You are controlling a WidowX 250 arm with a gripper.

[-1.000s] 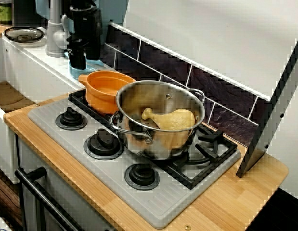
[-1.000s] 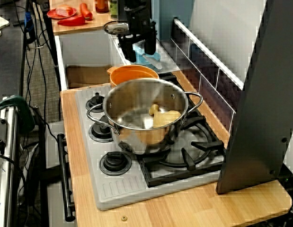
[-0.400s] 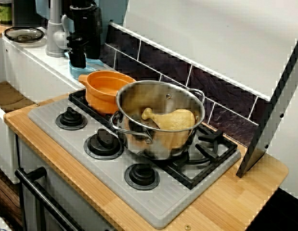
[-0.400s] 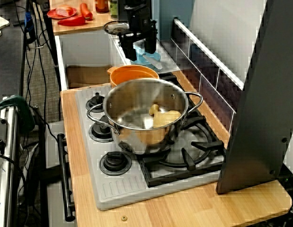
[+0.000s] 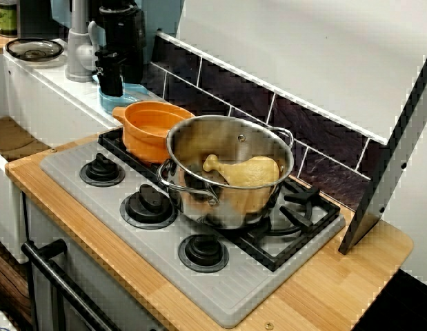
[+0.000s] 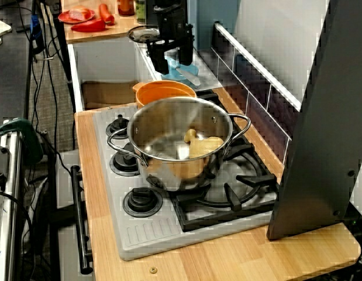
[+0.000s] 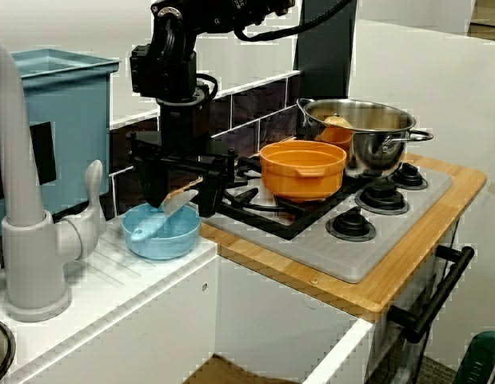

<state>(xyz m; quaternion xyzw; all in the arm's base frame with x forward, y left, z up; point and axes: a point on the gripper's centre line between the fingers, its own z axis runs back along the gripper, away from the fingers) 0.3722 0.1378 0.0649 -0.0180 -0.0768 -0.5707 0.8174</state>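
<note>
The blue bowl (image 7: 161, 234) sits on the white desk (image 7: 135, 276) between the faucet (image 7: 23, 224) and the stove's (image 7: 395, 228) back-left corner. A utensil (image 7: 181, 200) lies in it: blue handle end low in the bowl, grey blade propped up over the rim on the stove side. Its long axis is tilted, running low on the faucet side to high on the stove side.

The gripper (image 7: 179, 206) hangs straight above, pointing down, jaws spread wide. In the view from the sink side one of its fingers (image 7: 207, 196) stands on the stove side of the blade, the other on the faucet side, so the raised blade sits between them. Can't tell whether either finger touches it; nothing is clamped. The bowl is directly below the gripper, not off to a side.

In the view from the stove's far end the gripper (image 6: 173, 58) hides only part of the bowl (image 6: 185, 73). Much of the blue bowl and the grey blade show.

Further out: an orange pot (image 7: 303, 168) on the near burner, just beside the bowl's desk edge but apart from it. Behind it is a steel pot (image 7: 367, 136) w/ a chicken drumstick (image 5: 244, 170) inside — well apart from the gripper.
</note>
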